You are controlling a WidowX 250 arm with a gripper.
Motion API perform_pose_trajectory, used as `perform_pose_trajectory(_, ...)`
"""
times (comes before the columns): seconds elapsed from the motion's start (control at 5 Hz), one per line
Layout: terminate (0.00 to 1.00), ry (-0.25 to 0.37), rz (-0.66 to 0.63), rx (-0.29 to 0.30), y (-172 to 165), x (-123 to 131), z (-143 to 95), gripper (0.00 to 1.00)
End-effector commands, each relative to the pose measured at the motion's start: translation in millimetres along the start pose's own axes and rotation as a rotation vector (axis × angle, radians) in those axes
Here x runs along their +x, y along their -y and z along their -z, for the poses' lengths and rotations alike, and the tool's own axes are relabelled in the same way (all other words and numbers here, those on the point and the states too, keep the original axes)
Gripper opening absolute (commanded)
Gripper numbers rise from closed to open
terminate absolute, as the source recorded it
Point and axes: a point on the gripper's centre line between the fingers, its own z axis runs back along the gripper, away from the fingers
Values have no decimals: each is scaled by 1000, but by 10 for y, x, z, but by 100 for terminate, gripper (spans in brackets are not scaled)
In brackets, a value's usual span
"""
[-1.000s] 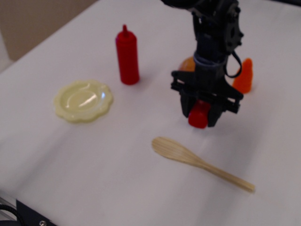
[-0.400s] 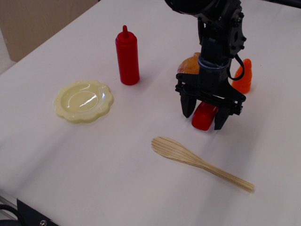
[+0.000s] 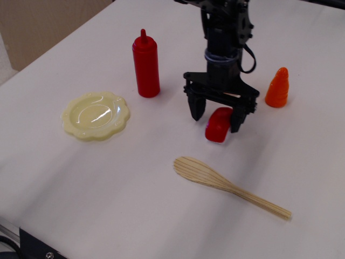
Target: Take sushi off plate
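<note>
— Where's the sushi (image 3: pixel 218 124)?
— On the surface (image 3: pixel 135 189) under my hand (image 3: pixel 217 115), by the right finger; its upper edge is hidden.
— Gripping it?
— No, my fingers are spread apart. The plate (image 3: pixel 95 115) sits well off to the left.

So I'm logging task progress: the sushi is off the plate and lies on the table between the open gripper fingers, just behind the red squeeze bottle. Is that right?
Not quite. The sushi is off the plate and lies between the open gripper's fingers, but it is not behind the red squeeze bottle. It lies well to the bottle's right in the picture, nearer the camera, just above the wooden spoon's head. The observation.image view shows this.
</note>
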Motion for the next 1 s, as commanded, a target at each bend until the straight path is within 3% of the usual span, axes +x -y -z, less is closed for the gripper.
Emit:
perform_pose_trajectory(0.0,0,240,1,-22,57,-401,-915,100)
perform_pose_trajectory(0.4,0,256,-22,4,81,-584,-1081,100)
perform_pose_trajectory(0.6,0,230,-25,4,4,-617,-1105,100)
perform_pose_trajectory(0.8,100,230,-25,4,4,-617,-1105,100)
